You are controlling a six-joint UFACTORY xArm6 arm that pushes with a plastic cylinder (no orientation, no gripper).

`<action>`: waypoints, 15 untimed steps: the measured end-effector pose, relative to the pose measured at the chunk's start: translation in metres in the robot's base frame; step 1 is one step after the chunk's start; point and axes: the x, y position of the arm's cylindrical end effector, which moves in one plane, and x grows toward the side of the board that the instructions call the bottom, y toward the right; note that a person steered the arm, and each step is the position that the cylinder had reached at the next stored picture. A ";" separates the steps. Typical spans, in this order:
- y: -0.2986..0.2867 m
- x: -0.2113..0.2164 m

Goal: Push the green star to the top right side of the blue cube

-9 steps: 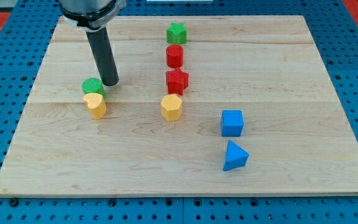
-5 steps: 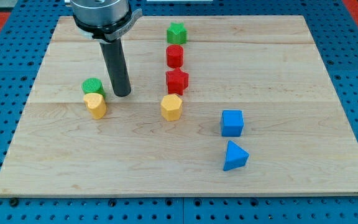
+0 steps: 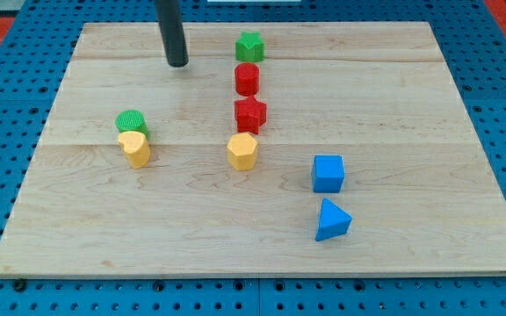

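Note:
The green star (image 3: 249, 46) sits near the view's top, at the head of a column of blocks. The blue cube (image 3: 328, 173) sits lower right of the middle, far from the star. My tip (image 3: 177, 63) rests on the board to the left of the green star, a block's width or two away from it, not touching any block.
Below the star stand a red cylinder (image 3: 248, 79), a red star (image 3: 250, 114) and a yellow hexagon (image 3: 242, 151). A blue triangle (image 3: 332, 220) lies below the cube. A green cylinder (image 3: 132, 123) and a yellow block (image 3: 135, 148) touch at the left. The wooden board (image 3: 464, 132) lies on a blue pegboard.
My tip has moved from beside the green cylinder toward the view's top, now level with the space between the green star and the red cylinder. No block has moved.

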 end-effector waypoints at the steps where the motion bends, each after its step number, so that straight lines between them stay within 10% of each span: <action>1: 0.040 -0.033; 4: 0.171 0.029; 8: 0.229 0.001; 15: 0.229 0.089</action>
